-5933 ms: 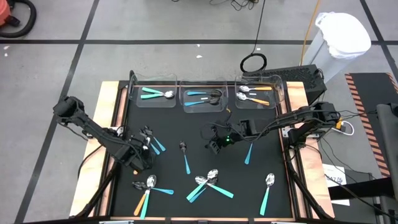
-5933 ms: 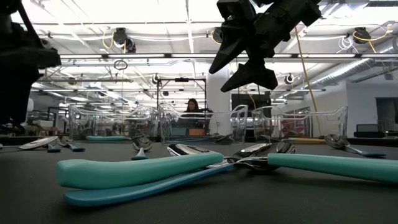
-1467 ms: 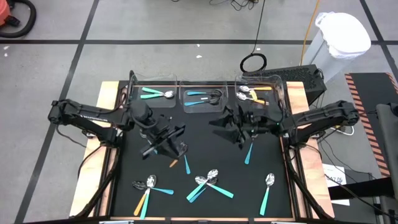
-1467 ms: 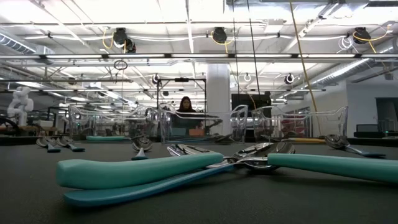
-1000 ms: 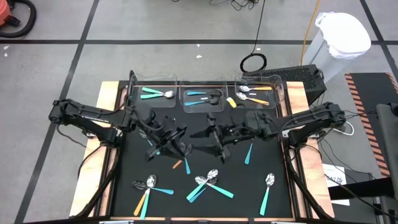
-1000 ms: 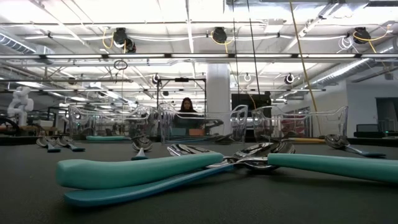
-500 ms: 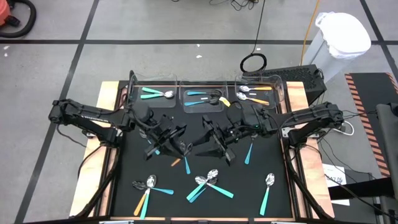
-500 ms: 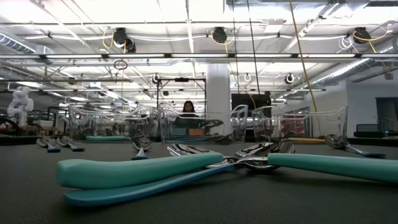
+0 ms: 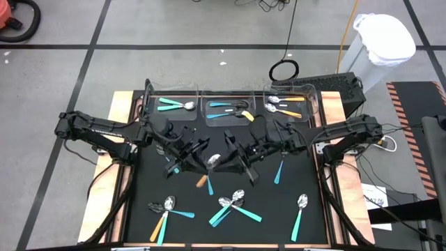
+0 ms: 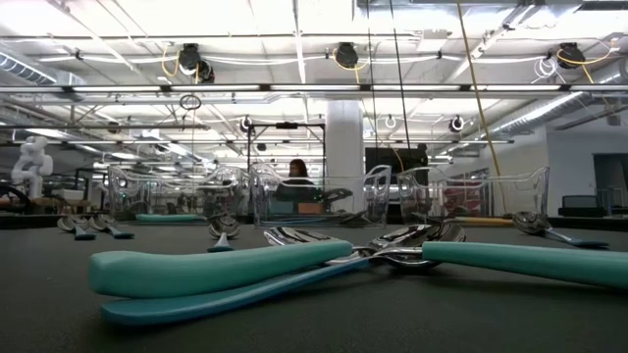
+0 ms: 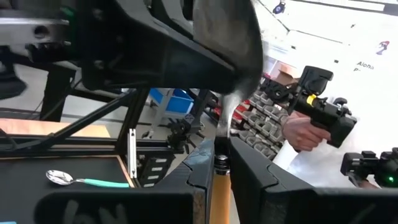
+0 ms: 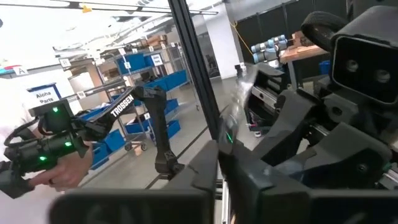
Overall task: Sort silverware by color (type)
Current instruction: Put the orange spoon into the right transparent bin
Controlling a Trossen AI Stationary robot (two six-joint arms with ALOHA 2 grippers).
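An orange-handled spoon (image 9: 209, 169) of the silverware hangs above the middle of the black mat (image 9: 313, 209), between both grippers. My left gripper (image 9: 200, 162) comes from the table's left and is shut on the spoon. My right gripper (image 9: 224, 161) meets it from the right and is shut on the same spoon. Other silverware with teal, light blue and orange handles lies flat on the mat (image 9: 233, 206), (image 9: 162, 209), (image 9: 300, 213), (image 9: 279, 171). The low view shows teal-handled spoons (image 10: 216, 270) close up and neither gripper. My left gripper pinches the spoon's orange handle (image 11: 219, 196) between its two fingers, close to the dark collar where the metal begins. It comes about level from the table's left. The spoon is lifted clear of the mat, and its metal end reaches toward my right gripper. My right gripper is shut on the spoon's metal end (image 11: 224, 115), between neck and bowl, coming about level from the table's right. Its own dark fingers (image 12: 245, 171) hide the exact place of contact. The spoon stays clear of the mat.
Three clear bins stand along the mat's far edge: teal spoons at left (image 9: 174, 106), light blue in the middle (image 9: 223, 110), orange at right (image 9: 286, 104). A person's hands holding controllers show beyond the table (image 11: 301, 130), (image 12: 56, 162). A white bin (image 9: 383, 42) stands off the table, far right.
My right gripper has edged toward my left gripper and turned a little. Its wide-spread fingers have shut on the spoon's metal end. The spoon has stayed in the air in my left gripper, and its bowl now shows between the two grippers.
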